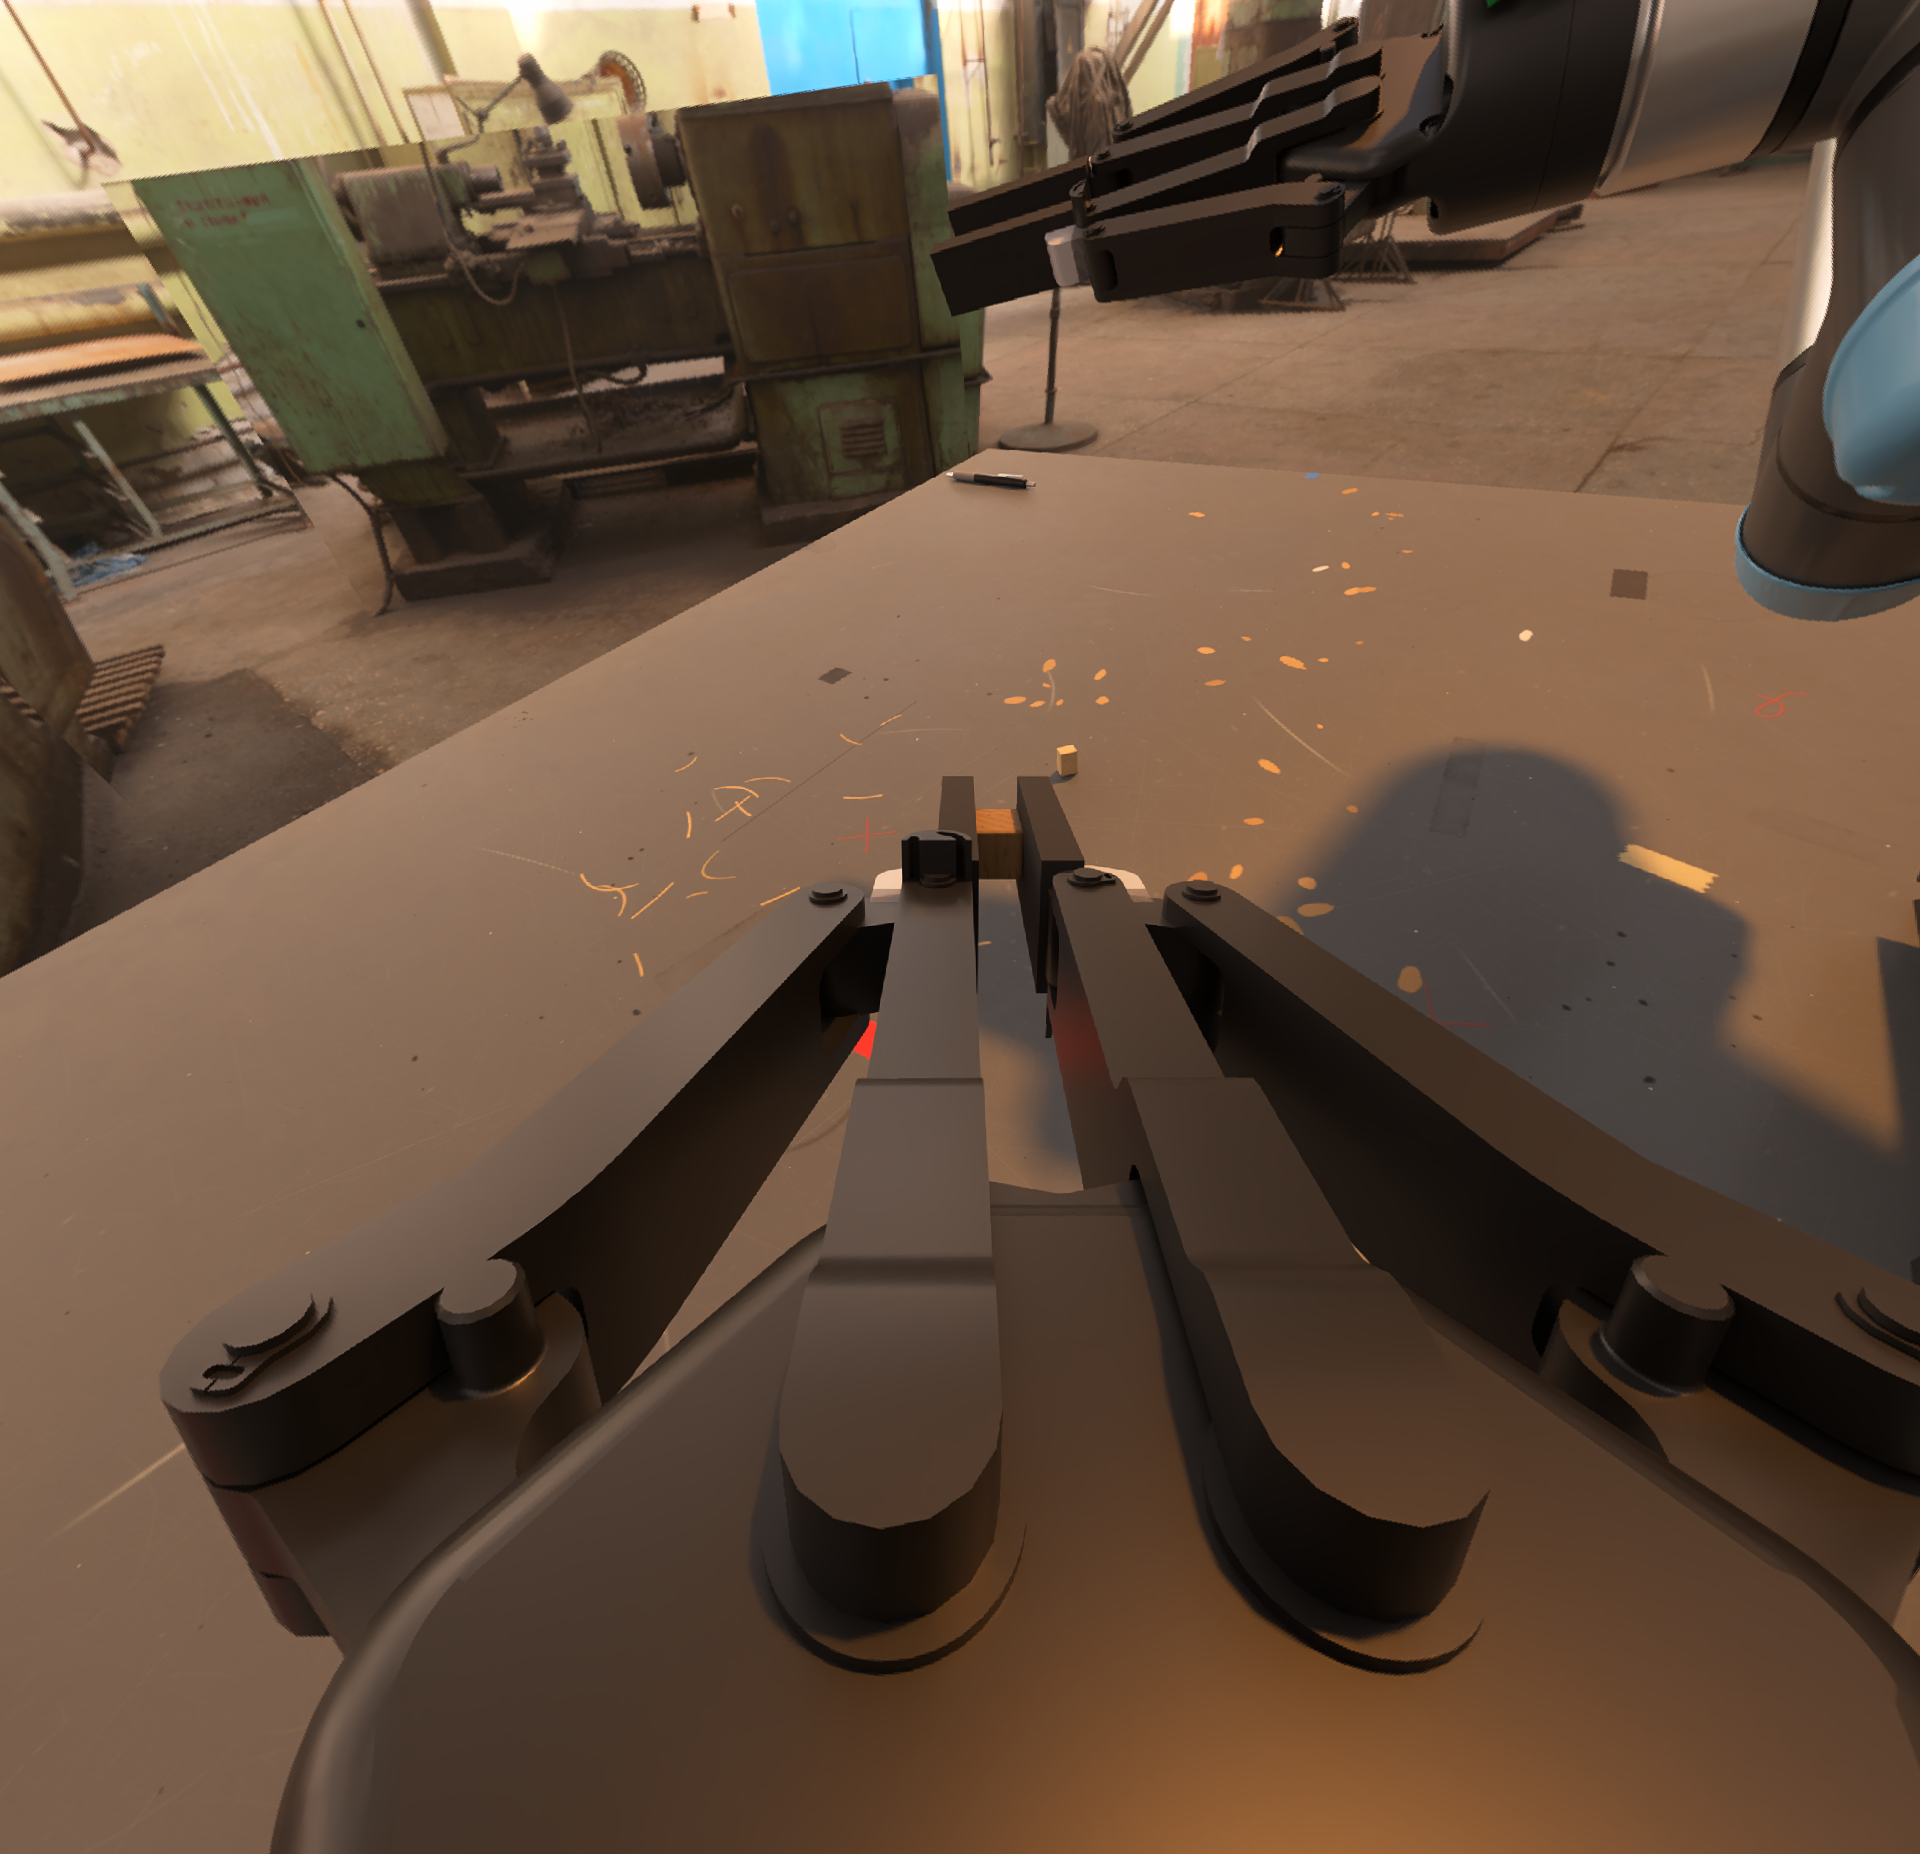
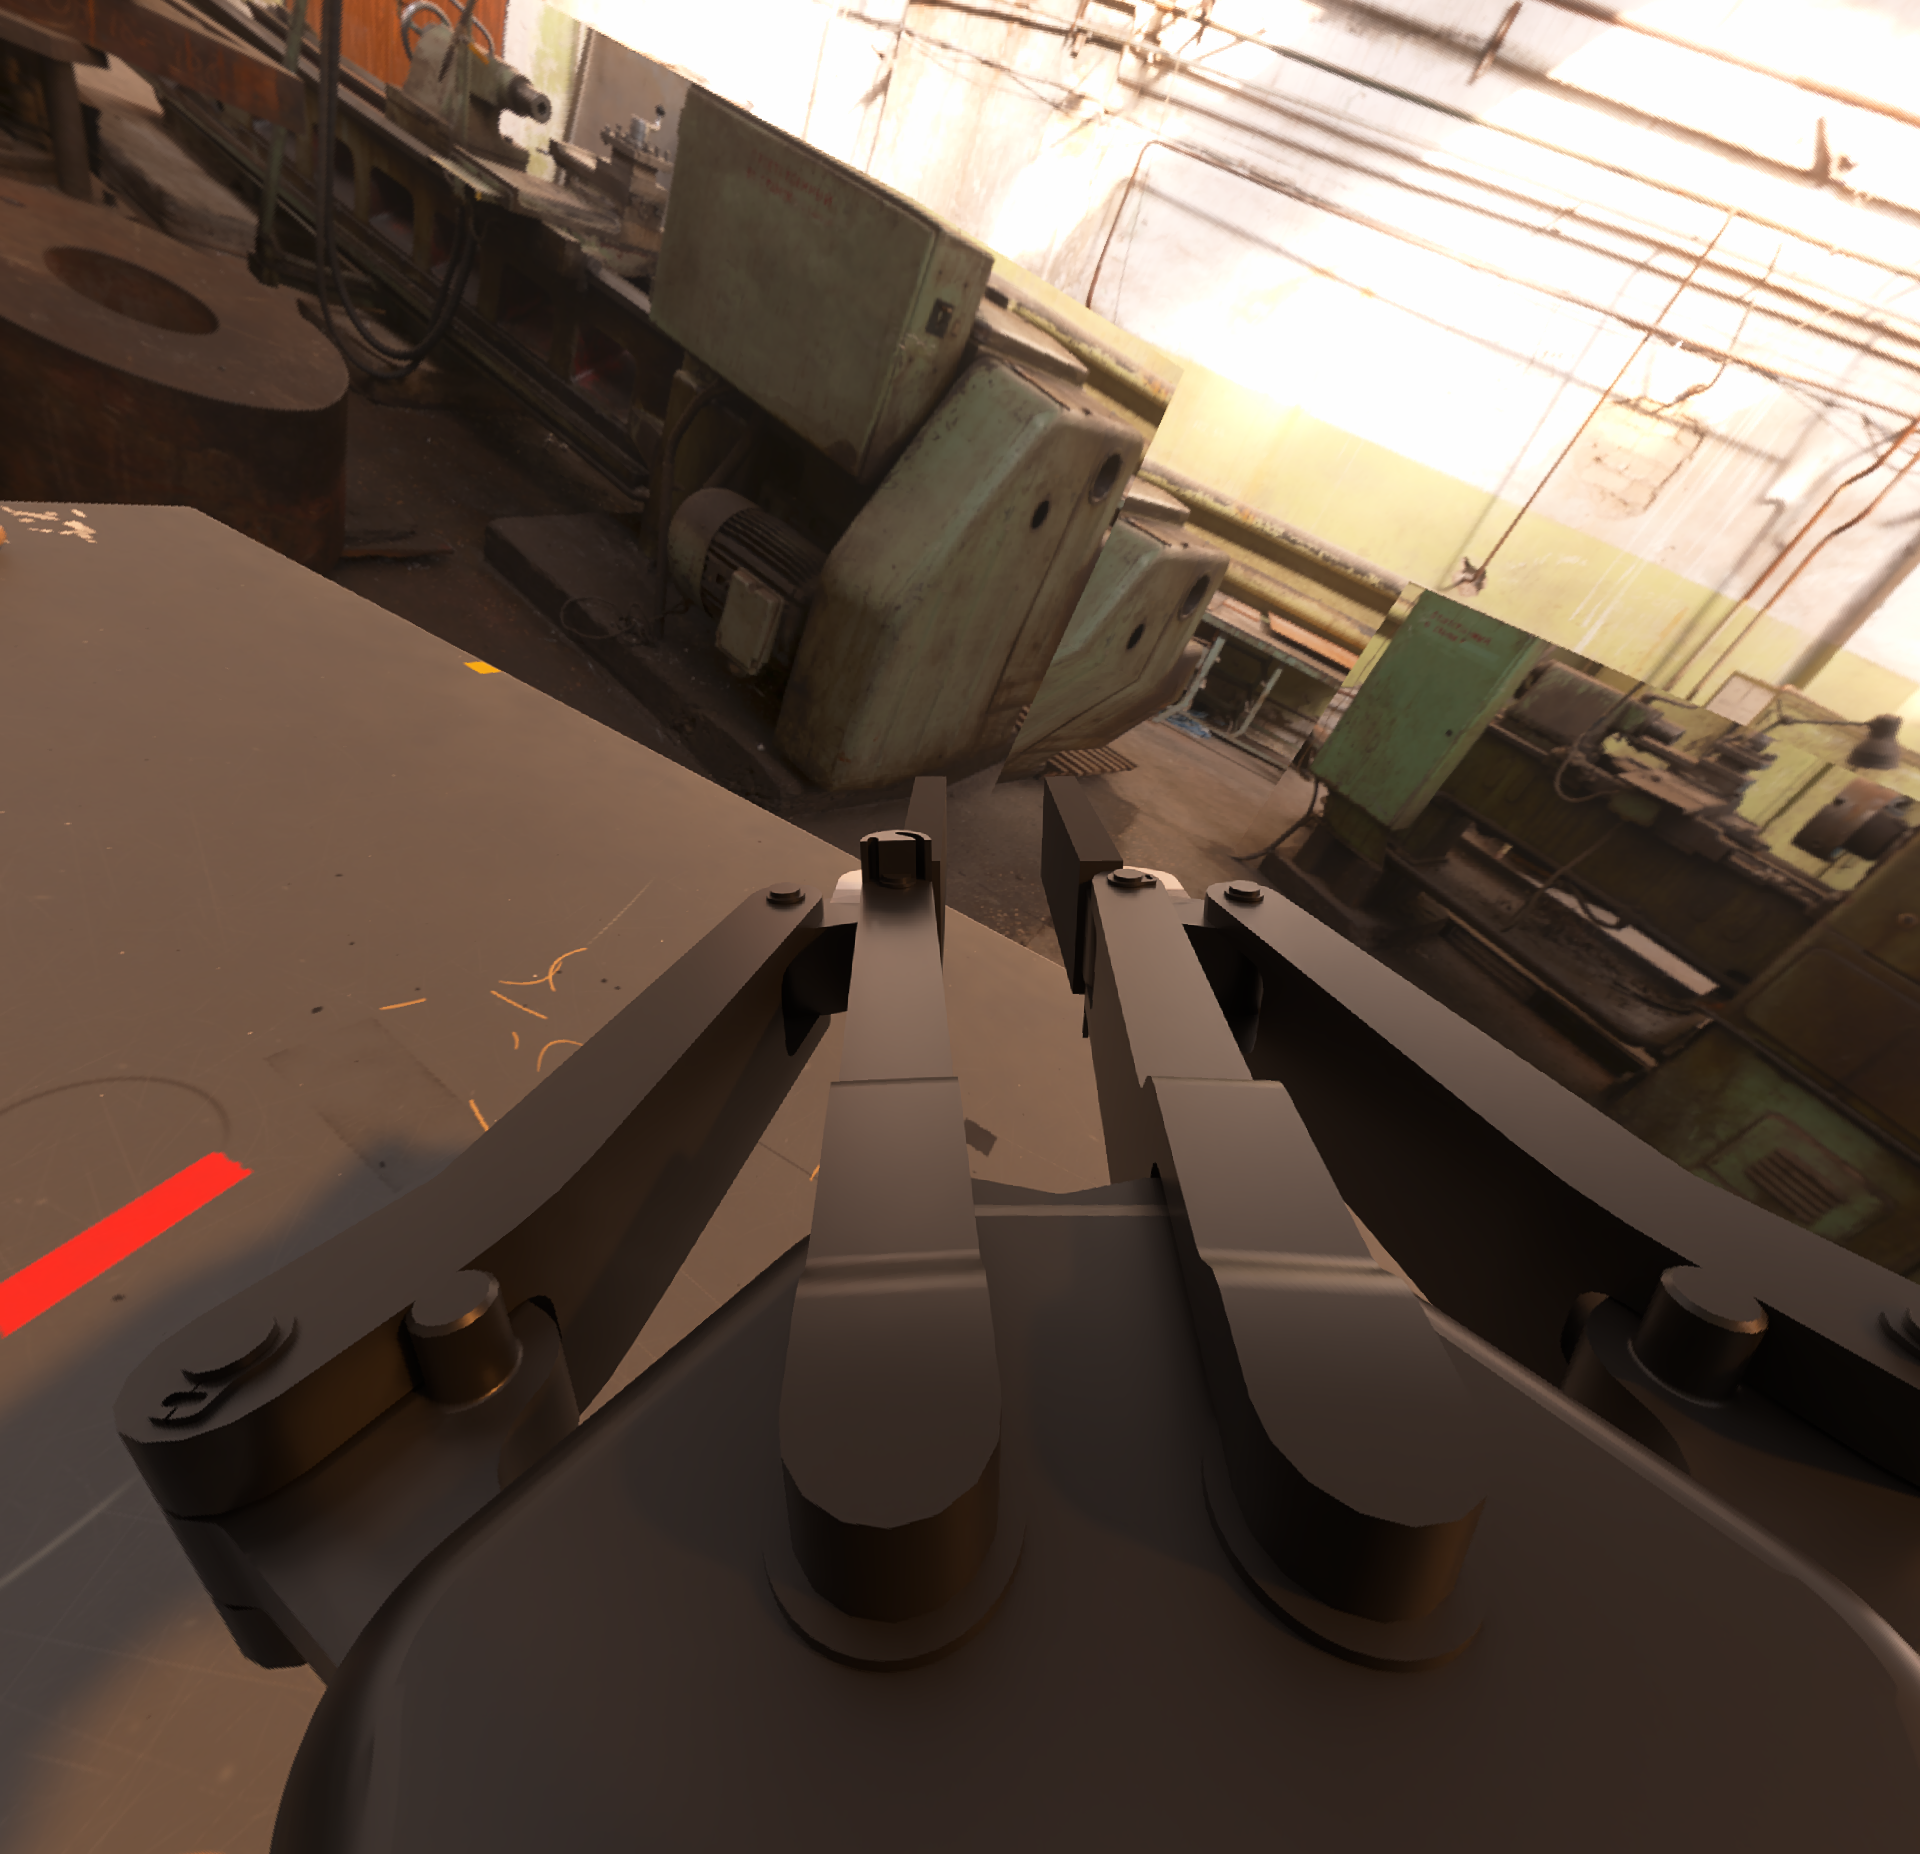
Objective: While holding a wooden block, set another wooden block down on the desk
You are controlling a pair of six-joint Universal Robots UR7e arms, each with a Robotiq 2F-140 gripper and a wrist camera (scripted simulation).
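Currently the left gripper [image 1: 1000,825] is pinching a wooden block [image 1: 995,836] between its fingertips, the tan face showing in the gap, held over the desk [image 1: 520,973]. How far the block is sitting above the surface can't be told from this angle.

A second, paler small block [image 1: 1066,759] is lying on the desk just beyond the fingertips and slightly to their right, apart from the held one. It's looking roughly cubic, so no long axis to speak of.

The right gripper [image 2: 992,817] is hanging over the desk's edge, pointing out at the green lathe [image 2: 914,557] on the shop floor. Its fingers are standing slightly apart with nothing visible between them; from the left wrist view it's raised well beyond and up-right of the left fingertips, and that side-on view is hiding the gap.

Judgement: if a set-down is outstanding, the left is the only arm carrying anything, and desk is lying directly under its fingertips. The loose block is close enough ahead to risk a nudge. A pen [image 1: 989,479] is lying at the far edge, well clear.
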